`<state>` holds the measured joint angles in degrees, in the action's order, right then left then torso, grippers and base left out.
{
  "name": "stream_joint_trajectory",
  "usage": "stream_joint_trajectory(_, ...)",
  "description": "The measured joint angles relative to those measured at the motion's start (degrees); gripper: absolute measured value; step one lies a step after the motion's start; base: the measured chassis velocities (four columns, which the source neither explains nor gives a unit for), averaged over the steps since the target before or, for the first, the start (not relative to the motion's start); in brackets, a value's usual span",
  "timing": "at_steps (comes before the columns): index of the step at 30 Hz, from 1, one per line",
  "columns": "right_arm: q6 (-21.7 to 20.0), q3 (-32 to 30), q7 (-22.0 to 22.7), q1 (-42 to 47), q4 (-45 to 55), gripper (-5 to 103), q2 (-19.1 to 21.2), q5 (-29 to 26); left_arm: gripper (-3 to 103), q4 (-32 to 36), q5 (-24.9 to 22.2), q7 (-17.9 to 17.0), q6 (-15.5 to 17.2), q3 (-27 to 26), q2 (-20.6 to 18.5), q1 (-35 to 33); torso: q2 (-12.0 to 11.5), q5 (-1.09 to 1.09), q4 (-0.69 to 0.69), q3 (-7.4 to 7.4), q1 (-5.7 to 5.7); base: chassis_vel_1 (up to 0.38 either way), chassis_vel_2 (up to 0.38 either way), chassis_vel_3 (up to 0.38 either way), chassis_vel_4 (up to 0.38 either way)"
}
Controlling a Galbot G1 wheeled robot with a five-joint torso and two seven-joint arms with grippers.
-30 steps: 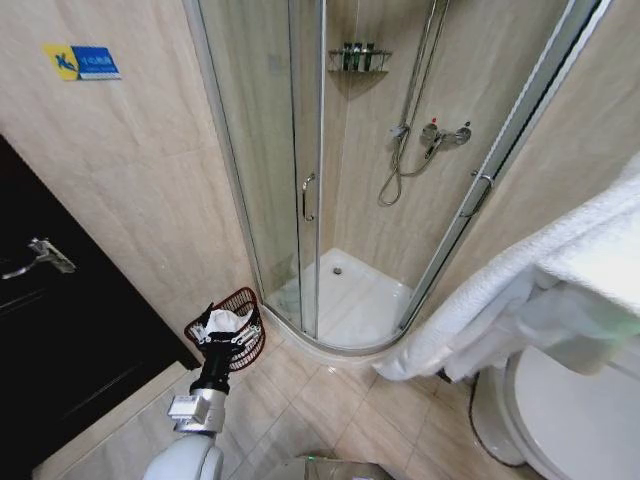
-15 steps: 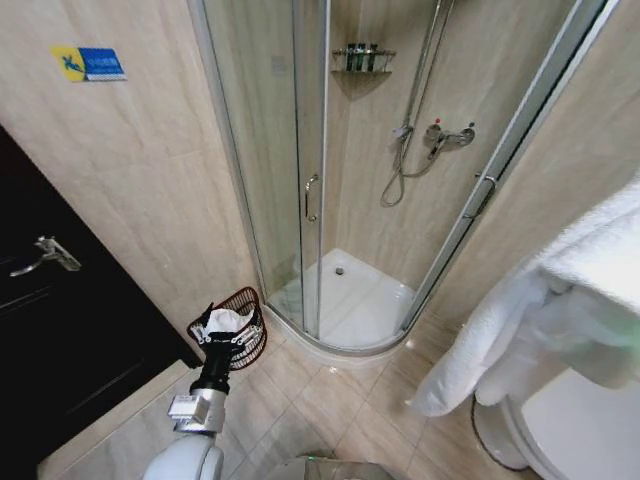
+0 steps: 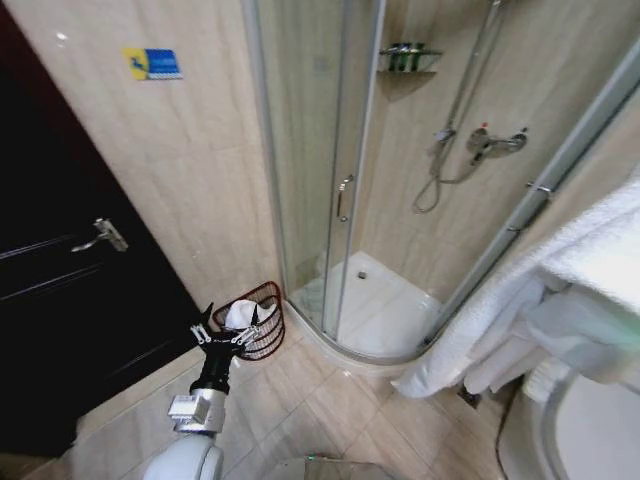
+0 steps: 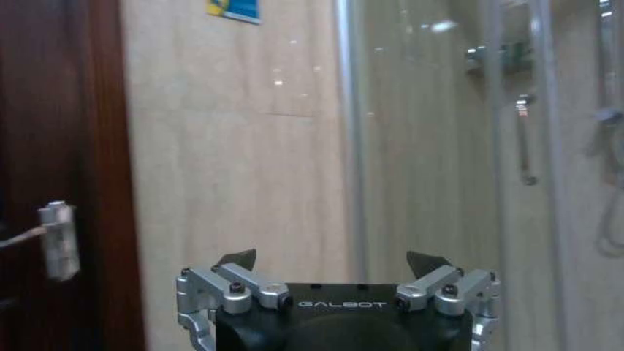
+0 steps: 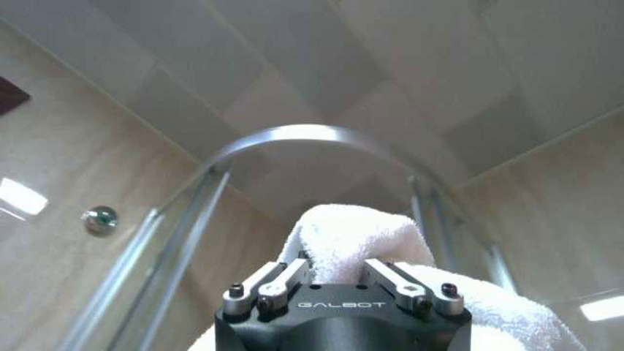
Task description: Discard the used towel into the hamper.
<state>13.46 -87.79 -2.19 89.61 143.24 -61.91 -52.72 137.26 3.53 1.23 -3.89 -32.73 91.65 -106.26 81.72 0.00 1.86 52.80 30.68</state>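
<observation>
A tiled bathroom seen from the robot's head, looking down at a beige floor (image 3: 330, 410). The hamper (image 3: 262, 318), a small round reddish-brown open-weave basket, stands on the floor against the tiled wall, just beside the curved base of the glass shower cabin (image 3: 340, 200) and to the right of a dark wooden door (image 3: 70, 290) with a metal lever handle (image 3: 105, 236). Something white lies inside the hamper. The left tool (image 3: 224, 331) is stretched forward on its arm, in line with the hamper's near rim in this view; its fingers are spread apart and hold nothing, which the left wrist view confirms, where the left tool (image 4: 332, 261) shows two dark fingertips set wide apart against the wall and the shower glass. A large white towel (image 3: 560, 290) hangs thick and folded along the right side of the head view, draping down towards the floor. In the right wrist view the right tool (image 5: 332, 269) points up towards the ceiling with its fingers clenched on the towel (image 5: 356, 238), whose white terry cloth bulges up between and beyond them. A blue and yellow sign (image 3: 152, 63) is fixed high on the wall near the door.
</observation>
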Motion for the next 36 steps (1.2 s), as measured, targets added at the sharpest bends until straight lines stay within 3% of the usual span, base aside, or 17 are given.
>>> stream_joint_trajectory(15, 0.0, -0.1, -0.2, 0.0, 0.0, 13, -0.3, 0.7, 100, 0.0, 0.0, 0.0, 0.0, 0.0, 0.0, 0.0, 0.0, 0.0, 0.0, -0.02, -0.02, 0.094, 0.096, 0.084, 0.088)
stream_joint_trajectory(35, 0.4, 0.8, 0.2, -0.3, 0.0, 13, 0.1, 0.0, 100, 0.0, 0.0, 0.0, 0.0, 0.0, 0.0, 0.0, -0.1, -0.07, 0.0, -0.05, -0.04, 0.151, 0.146, -0.143, -0.146)
stream_joint_trajectory(36, 0.5, 0.8, 0.0, -0.3, 0.0, 13, 0.1, 0.0, 100, 0.0, 0.0, 0.0, 0.0, 0.0, 0.0, 0.0, -0.1, 0.0, 0.0, -0.05, -0.04, 0.096, 0.043, -0.031, -0.05)
